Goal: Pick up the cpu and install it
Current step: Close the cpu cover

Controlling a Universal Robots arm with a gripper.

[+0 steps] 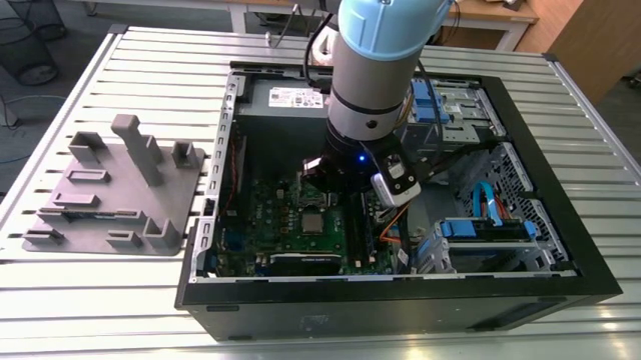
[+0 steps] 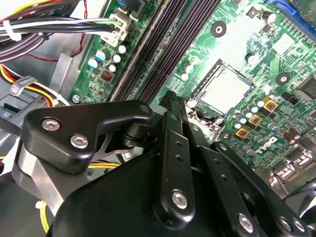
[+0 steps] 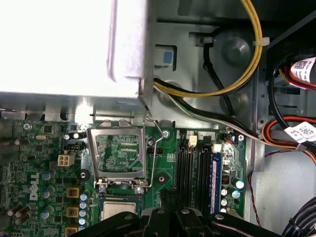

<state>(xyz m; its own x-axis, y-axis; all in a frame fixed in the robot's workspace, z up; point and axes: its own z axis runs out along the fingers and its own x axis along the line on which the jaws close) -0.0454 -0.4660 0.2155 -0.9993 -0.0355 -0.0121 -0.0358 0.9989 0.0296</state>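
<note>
Tool: black, link-armed tool [image 2: 170,101]; fingers drawn together, nothing held between them. Its tip is over the board, just beside the socket and near the memory slots. Whether it touches the board, cannot tell.
Cpu: small flat square cpu with shiny silver-grey top [image 2: 224,91], lying level in its socket, apart from the tool. In the exterior view it sits at about 6 o'clock from the arm's wrist.
Socket frame: hollow rectangular metal socket frame [image 3: 121,150], swung up open just beside the cpu. Green board shows through its window.
Lever: thin bent wire lever [image 3: 157,143] along the frame's edge, raised.
Memory slots: long black parallel memory slots [image 3: 190,168], beside the socket.
Board: green circuit board [image 1: 290,244], flat on the case floor.
Cables: yellow and black cable bundle [image 3: 254,49], looping over the bare metal wall past the board.
Arm: silver and pale-blue robot arm [image 1: 380,75], reaching down into the case.
Case: black open-sided computer case [image 1: 401,304], lying on its side.
Tray: matte grey plastic tray with upright blocks [image 1: 110,202], at 9 o'clock from the case, in the exterior view.
Worktop: slatted pale metal worktop [image 1: 100,307], carrying case and tray.
</note>
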